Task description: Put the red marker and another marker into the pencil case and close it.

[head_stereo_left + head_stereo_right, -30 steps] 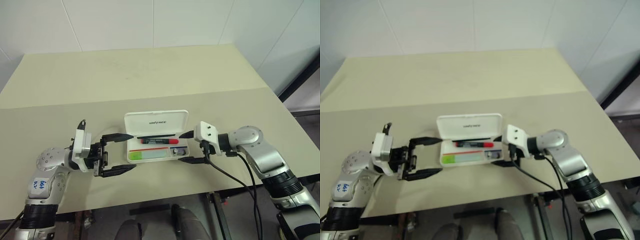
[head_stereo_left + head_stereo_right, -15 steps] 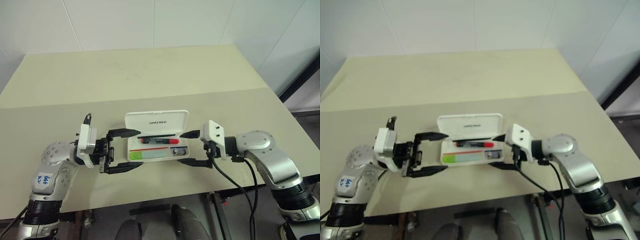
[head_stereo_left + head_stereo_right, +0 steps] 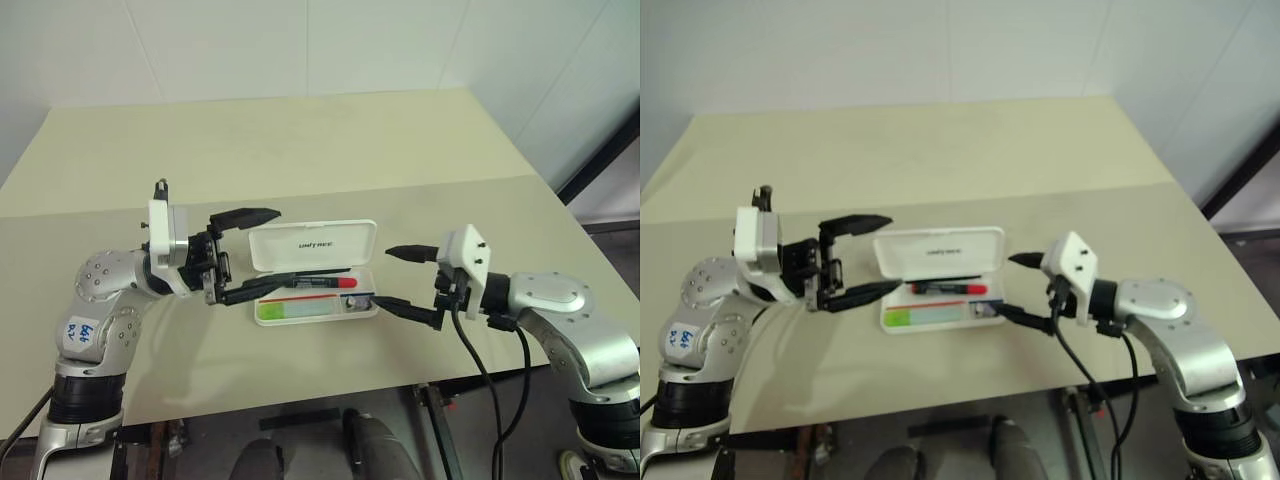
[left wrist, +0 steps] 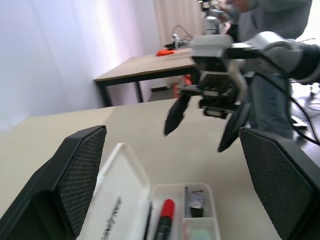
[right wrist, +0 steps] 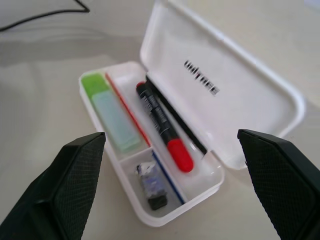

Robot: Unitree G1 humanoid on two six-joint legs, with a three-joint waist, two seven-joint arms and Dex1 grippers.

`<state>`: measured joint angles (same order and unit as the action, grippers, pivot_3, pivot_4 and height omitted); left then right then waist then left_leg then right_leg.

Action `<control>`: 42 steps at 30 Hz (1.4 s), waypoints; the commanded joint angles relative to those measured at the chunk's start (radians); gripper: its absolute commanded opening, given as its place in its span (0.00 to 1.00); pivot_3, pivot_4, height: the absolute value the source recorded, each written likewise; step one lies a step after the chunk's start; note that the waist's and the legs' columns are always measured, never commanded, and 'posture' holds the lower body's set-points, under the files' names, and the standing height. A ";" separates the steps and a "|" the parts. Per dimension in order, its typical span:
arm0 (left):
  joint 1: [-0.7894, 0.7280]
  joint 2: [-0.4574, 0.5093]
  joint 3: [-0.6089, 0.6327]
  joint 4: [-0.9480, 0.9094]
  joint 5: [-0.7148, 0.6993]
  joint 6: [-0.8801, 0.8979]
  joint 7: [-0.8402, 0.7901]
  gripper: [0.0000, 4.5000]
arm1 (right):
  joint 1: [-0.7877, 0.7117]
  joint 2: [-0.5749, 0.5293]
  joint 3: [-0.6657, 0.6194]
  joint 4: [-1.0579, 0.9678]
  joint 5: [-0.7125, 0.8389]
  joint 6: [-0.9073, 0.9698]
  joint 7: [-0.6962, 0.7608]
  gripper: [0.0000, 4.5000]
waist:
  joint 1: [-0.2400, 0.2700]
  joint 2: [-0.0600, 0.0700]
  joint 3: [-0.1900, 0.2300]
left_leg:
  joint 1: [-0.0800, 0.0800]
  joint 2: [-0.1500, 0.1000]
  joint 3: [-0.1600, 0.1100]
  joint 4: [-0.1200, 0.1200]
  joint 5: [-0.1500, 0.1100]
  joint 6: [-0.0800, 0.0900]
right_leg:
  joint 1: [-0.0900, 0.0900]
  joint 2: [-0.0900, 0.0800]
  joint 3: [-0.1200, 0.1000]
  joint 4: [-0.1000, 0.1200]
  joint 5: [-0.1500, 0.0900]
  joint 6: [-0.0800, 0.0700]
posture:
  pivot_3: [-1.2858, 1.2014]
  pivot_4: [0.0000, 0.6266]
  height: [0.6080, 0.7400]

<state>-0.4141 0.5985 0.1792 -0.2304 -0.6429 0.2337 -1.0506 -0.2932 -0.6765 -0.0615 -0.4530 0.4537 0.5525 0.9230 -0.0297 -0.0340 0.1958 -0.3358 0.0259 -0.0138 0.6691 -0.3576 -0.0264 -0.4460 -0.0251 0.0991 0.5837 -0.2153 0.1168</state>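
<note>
The white pencil case (image 3: 312,244) lies open mid-table, its lid leaning back. In its tray lie the red marker (image 3: 322,283) along the far side and the green marker (image 3: 288,311) along the near side; the right wrist view shows the red marker (image 5: 162,125) and the green one (image 5: 112,113) clearly. My left gripper (image 3: 277,248) hangs open above the table at the case's left end, pointing across it. At the right end my right gripper (image 3: 382,276) is open with nothing held, and its fingertips stand just clear of the tray.
A small grey block (image 5: 152,185) lies in the tray's little end compartment. The table's front edge (image 3: 300,395) runs close under both arms. The left wrist view shows another table (image 4: 150,70) and a person (image 4: 275,20) far behind.
Both grippers have risen off the table. The left one moved up towards the lid's left end, and the right one drew back to the right, away from the tray. The case stays open.
</note>
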 commanded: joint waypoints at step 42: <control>-0.560 0.047 -0.215 1.031 0.410 0.301 0.050 0.01 | 0.336 -0.058 -0.393 -0.059 0.216 -0.189 0.016 1.00 | 0.003 0.000 0.000 | -0.001 -0.002 0.000 0.004 0.000 0.000 | 0.001 0.001 0.001 0.003 0.000 0.001 | 0.52 0.24 1.00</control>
<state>-0.9364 0.6383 -0.0176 0.7718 -0.2626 0.4999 -0.9761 0.0316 -0.7298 -0.4029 -0.4757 0.6332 0.3913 0.9173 -0.0271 -0.0343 0.1957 -0.3364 0.0239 -0.0134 0.6732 -0.3576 -0.0263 -0.4451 -0.0244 0.1001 0.5866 -0.2150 0.1176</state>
